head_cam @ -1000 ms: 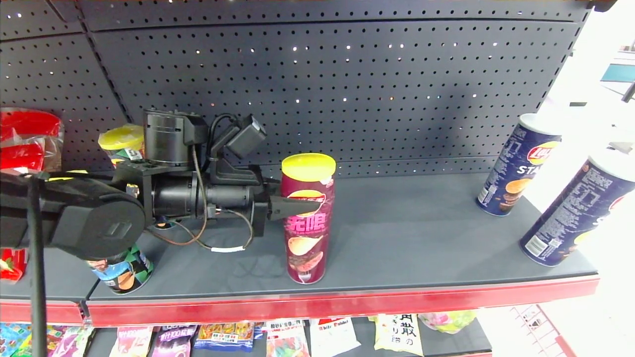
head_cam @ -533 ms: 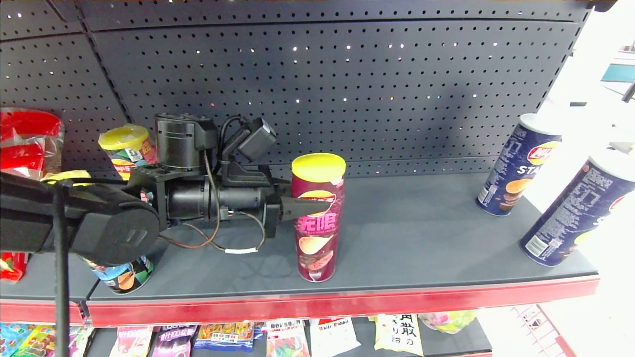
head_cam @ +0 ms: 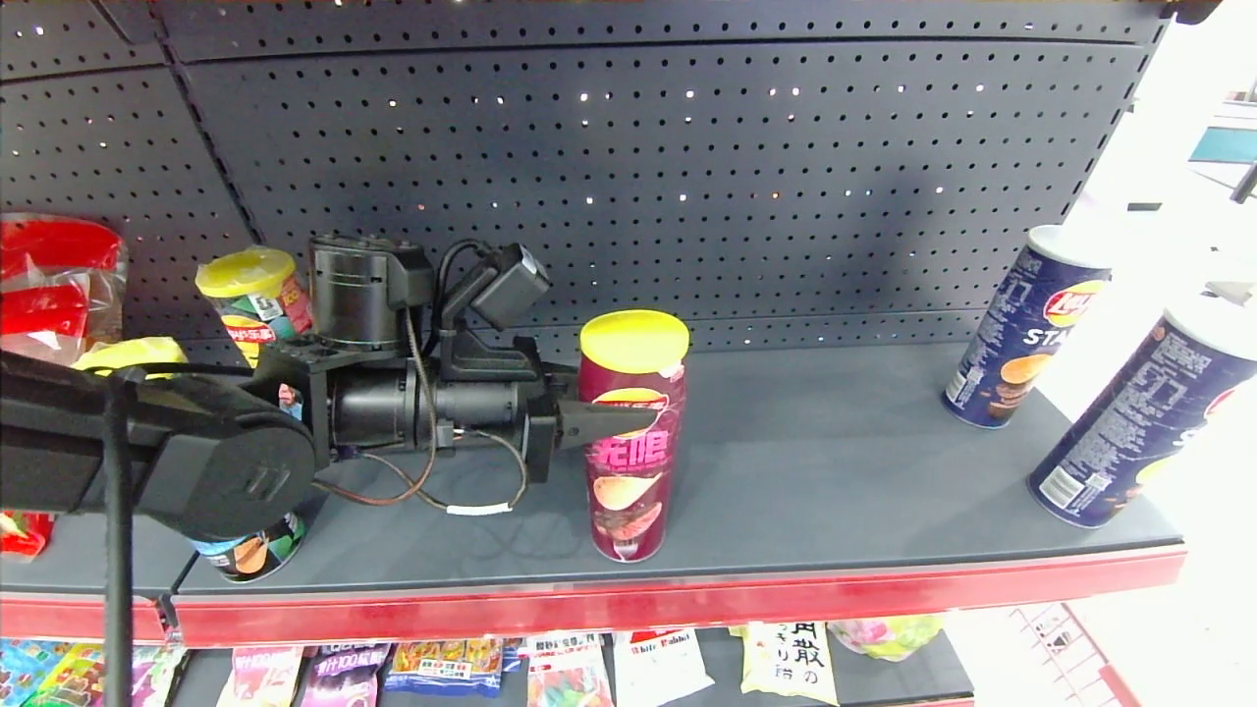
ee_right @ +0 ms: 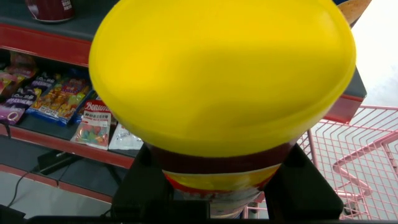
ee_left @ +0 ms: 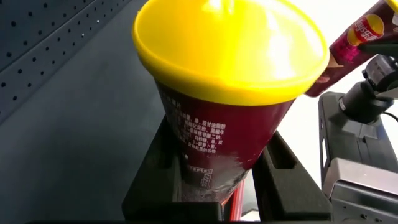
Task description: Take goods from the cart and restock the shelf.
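- Centrally shows a dark grey shelf [head_cam: 835, 471] with a red front lip, backed by a perforated pegboard [head_cam: 687, 177].
- Places a maroon chip can [head_cam: 628, 442], yellow-lidded, upright near the shelf's front edge, about mid-shelf.
- Sets the left gripper [head_cam: 633, 414] level, coming in from the left, clamped on the maroon chip can's upper body, one finger on each side just below the lid.
- Puts a second can [ee_right: 224, 81], also yellow-lidded, in the right gripper [ee_right: 221, 193], its fingers pressed to both sides, out in front of the shelving and beside a pink wire cart [ee_right: 364, 162].
- Stands two dark blue cans [head_cam: 1021, 329] at the shelf's right end, well apart from the maroon one.
- Tucks a small yellow-lidded can [head_cam: 253, 295] at the back left, behind the left arm.
- Leaves another can [head_cam: 250, 550] at the front left, mostly hidden under the arm.
- Adds a red package [head_cam: 54, 275] at the far left.
- Lines up snack bags [head_cam: 589, 668] on the tier below.
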Controlling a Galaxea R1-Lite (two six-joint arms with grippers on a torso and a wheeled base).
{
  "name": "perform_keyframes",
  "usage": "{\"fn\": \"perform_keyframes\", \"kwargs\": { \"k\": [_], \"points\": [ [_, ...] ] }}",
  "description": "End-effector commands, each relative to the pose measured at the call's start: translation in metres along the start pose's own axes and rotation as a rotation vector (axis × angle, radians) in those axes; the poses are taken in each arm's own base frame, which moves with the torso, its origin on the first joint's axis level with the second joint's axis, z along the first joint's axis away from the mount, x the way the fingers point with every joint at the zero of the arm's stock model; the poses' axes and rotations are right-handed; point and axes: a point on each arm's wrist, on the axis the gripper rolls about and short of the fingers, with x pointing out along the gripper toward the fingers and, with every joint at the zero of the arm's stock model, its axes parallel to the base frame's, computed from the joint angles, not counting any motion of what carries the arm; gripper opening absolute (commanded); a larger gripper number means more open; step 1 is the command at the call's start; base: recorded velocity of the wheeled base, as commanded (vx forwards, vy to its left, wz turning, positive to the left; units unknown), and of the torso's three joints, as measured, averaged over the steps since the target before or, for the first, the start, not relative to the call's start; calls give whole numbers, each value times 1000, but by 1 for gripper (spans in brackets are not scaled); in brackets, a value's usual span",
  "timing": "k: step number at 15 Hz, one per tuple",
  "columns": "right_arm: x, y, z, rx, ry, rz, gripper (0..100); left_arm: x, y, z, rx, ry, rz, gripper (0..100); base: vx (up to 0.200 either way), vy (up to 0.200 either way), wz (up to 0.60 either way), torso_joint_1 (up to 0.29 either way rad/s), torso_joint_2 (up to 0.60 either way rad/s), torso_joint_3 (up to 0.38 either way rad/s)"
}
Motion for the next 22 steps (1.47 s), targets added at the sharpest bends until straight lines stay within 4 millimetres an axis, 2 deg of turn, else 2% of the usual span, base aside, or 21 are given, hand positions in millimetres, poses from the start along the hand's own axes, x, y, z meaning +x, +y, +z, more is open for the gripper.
{"fn": "perform_keyframes", "kwargs": {
  "k": [1, 15, 20, 21, 22],
  "points": [
    [0, 0, 0, 0, 2, 1, 0, -2, -2, 1, 0, 1, 4, 0, 0, 0, 0, 0, 0, 0],
    [0, 0, 0, 0, 2, 1, 0, -6, -11, 3, 5, -1, 0, 0, 0, 0, 0, 0, 0, 0],
    [0, 0, 0, -1, -1, -1, 0, -6, -14, -4, -1, 10, 4, 0, 0, 0, 0, 0, 0, 0],
    [0, 0, 0, -1, -1, -1, 0, -6, -14, -6, 7, 3, 5, 100, 0, 0, 0, 0, 0, 0],
    [0, 0, 0, -1, -1, -1, 0, -6, -14, -8, 15, -5, 7, 100, 0, 0, 0, 0, 0, 0]
  ]
}}
